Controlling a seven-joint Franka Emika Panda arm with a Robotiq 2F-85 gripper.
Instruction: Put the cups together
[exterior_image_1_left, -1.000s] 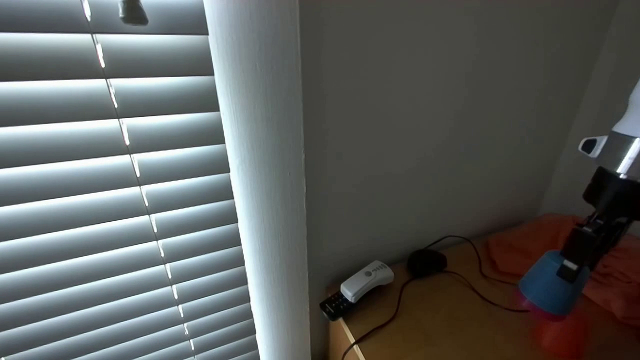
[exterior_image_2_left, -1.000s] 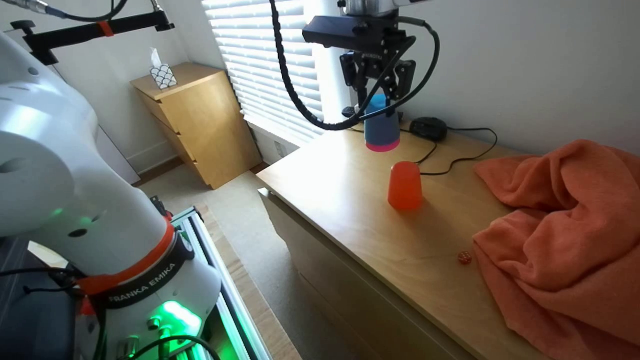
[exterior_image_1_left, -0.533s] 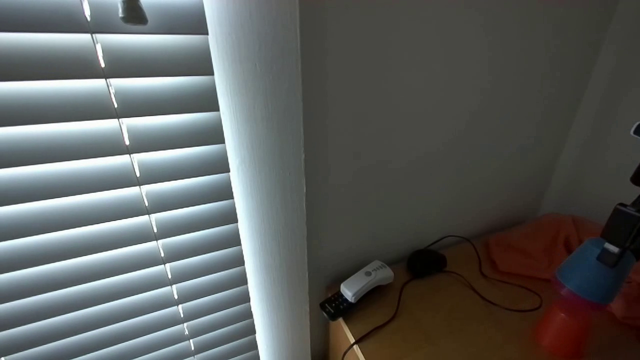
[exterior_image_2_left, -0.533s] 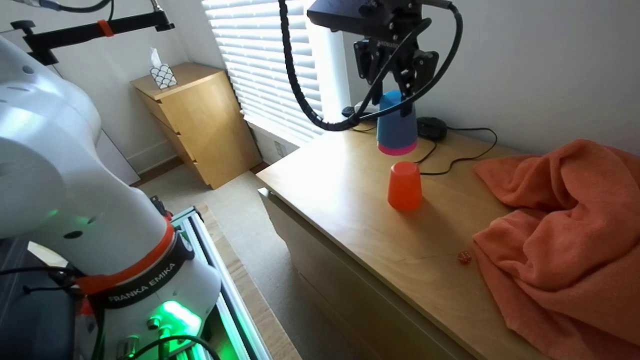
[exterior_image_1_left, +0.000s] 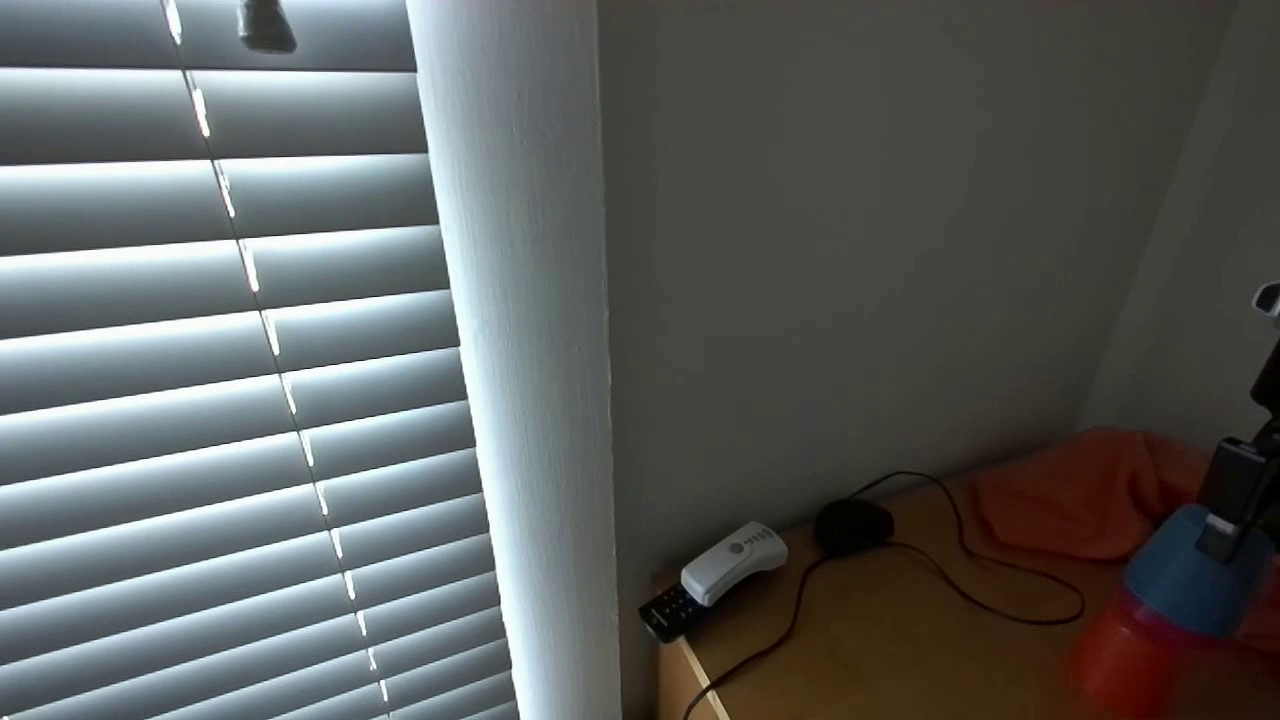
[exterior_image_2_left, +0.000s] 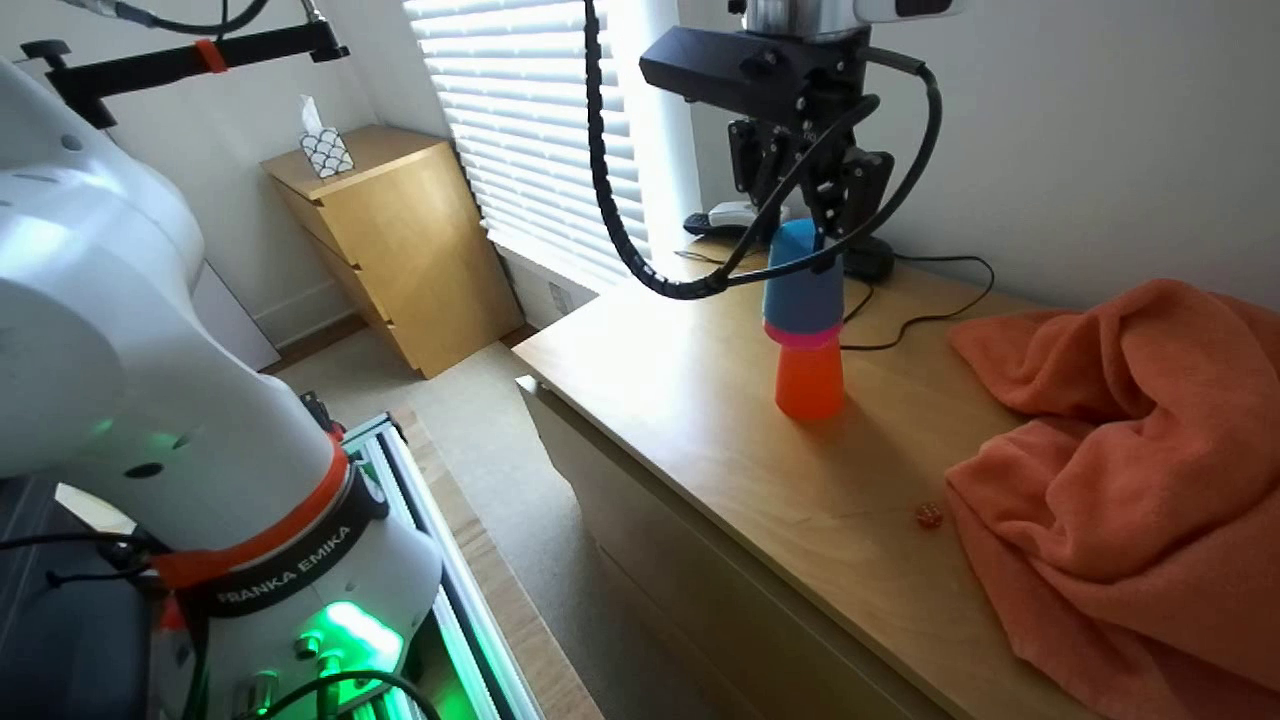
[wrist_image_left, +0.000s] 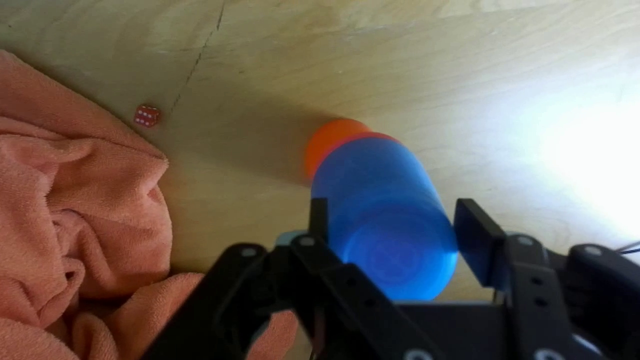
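Claw (wrist_image_left: 391, 222), black and two-fingered, is clamped on an upside-down blue plastic cup (wrist_image_left: 381, 195) with a pink rim (exterior_image_2_left: 803, 340) below. In both exterior views the rim overlaps the top of an upside-down orange-red plastic cup (exterior_image_2_left: 810, 383) on the pale wooden tabletop (exterior_image_2_left: 680, 380); whether they touch, I cannot tell. A red, white-dotted die (wrist_image_left: 147, 115) lies just beside crumpled orange cloth (wrist_image_left: 110, 225).

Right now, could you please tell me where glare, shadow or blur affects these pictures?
Wrist view: glare bleaches the tabletop at the right, a soft shadow falls left of the orange cup, and the gripper looks out of focus; in an exterior view, the blinds glow and that cup looks hazy; in an exterior view, pale sheen lies on the tabletop left of the blue cup.
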